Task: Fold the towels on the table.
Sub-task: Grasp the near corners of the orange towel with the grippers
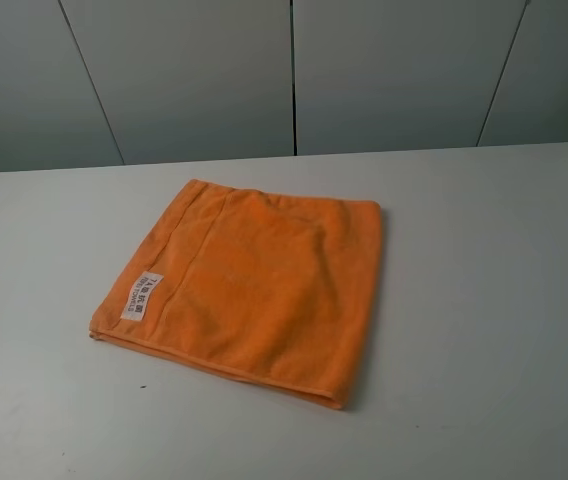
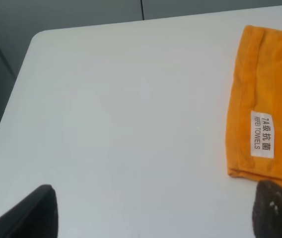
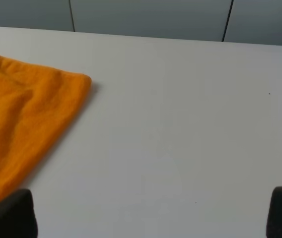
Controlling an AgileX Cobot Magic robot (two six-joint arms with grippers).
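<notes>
The orange towel (image 1: 249,285) lies flat on the white table (image 1: 484,300), folded into layers, with its white label (image 1: 144,296) near its left edge. Neither arm shows in the exterior high view. In the left wrist view the towel (image 2: 272,94) and its label (image 2: 262,134) are in view. My left gripper (image 2: 153,218) is open and empty over bare table beside the towel's label edge; its fingertips (image 2: 34,213) are wide apart. In the right wrist view my right gripper (image 3: 151,218) is open and empty, beside the towel's (image 3: 19,124) other side.
Grey wall panels (image 1: 294,70) stand behind the table. The table's rounded corner (image 2: 41,37) and its edge show in the left wrist view, with a dark drop beyond. White tabletop surrounds the towel on all sides.
</notes>
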